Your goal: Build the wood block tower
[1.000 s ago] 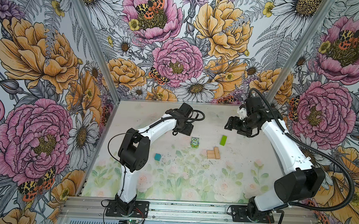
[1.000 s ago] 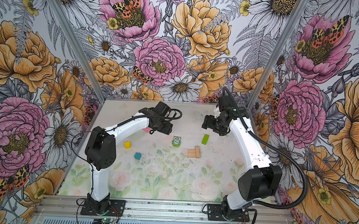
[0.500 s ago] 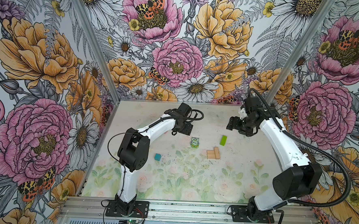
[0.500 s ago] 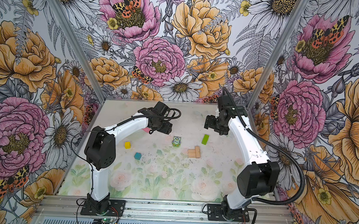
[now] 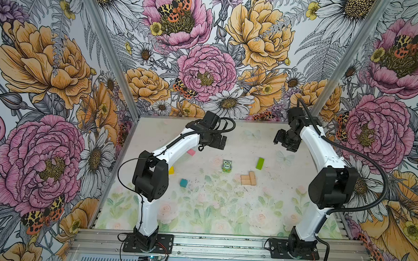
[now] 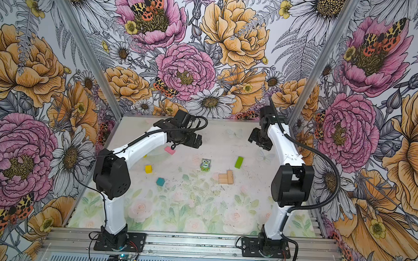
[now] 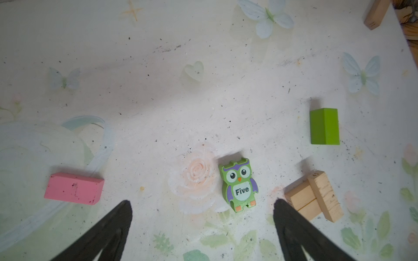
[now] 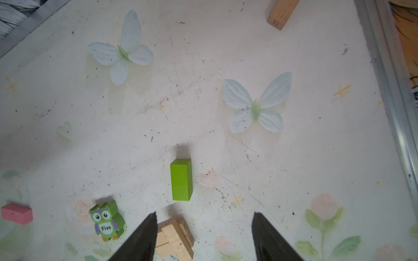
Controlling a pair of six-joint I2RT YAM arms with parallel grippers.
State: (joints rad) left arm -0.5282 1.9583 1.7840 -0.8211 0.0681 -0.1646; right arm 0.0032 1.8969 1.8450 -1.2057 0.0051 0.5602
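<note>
Tower so far is just the tan bars, clustered on the bench right of middle. Just beyond lies the lime-green bar, long axis pointing at the right pincer: jaws apart, empty, nearer arm. Just left of centre, the left pincer hangs wide and empty, near the pink bar.

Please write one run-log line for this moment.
left gripper: open, empty; right gripper: open, empty; tan wooden bars: grouped; lime-green wooden bar: lying apart
</note>
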